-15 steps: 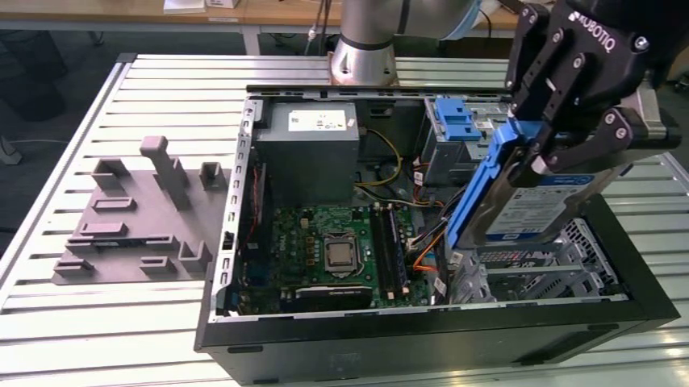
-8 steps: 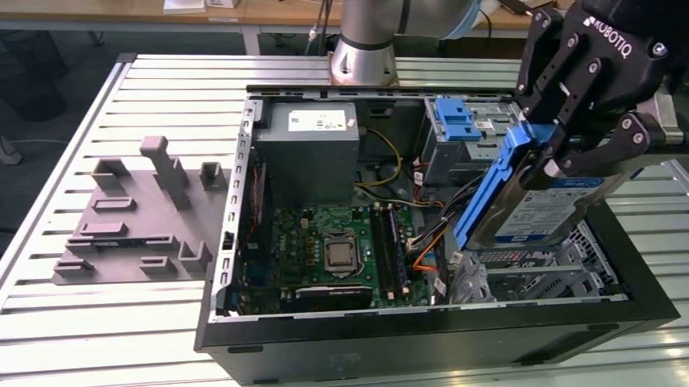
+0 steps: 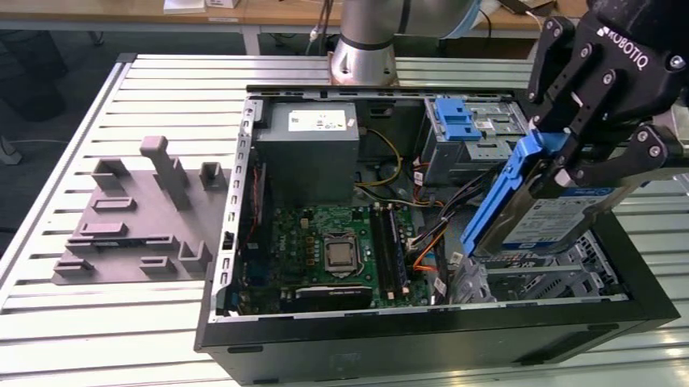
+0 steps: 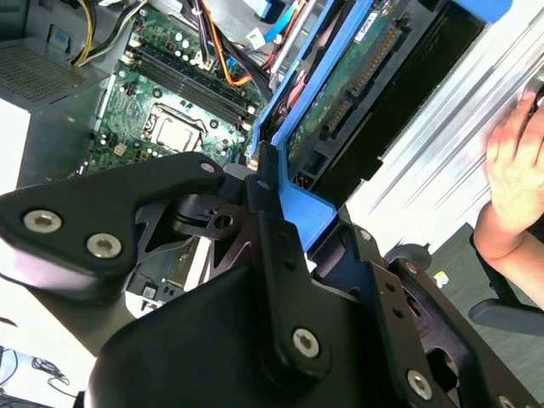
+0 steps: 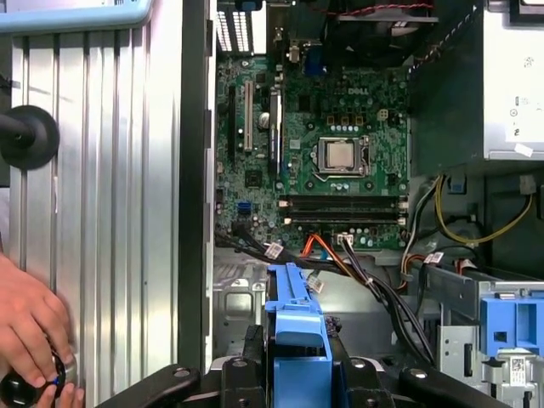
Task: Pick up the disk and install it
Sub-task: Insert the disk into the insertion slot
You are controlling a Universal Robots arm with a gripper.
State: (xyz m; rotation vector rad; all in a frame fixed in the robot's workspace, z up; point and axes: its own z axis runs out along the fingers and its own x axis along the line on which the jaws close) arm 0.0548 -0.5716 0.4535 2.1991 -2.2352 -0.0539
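Claw (image 3: 560, 161) clamps disk (image 3: 551, 216) by its blue frame, holding it tilted on edge above the cage (image 3: 538, 278) in the case (image 3: 431, 343), exterior view's right, likely keeping the long edges free for the bay.
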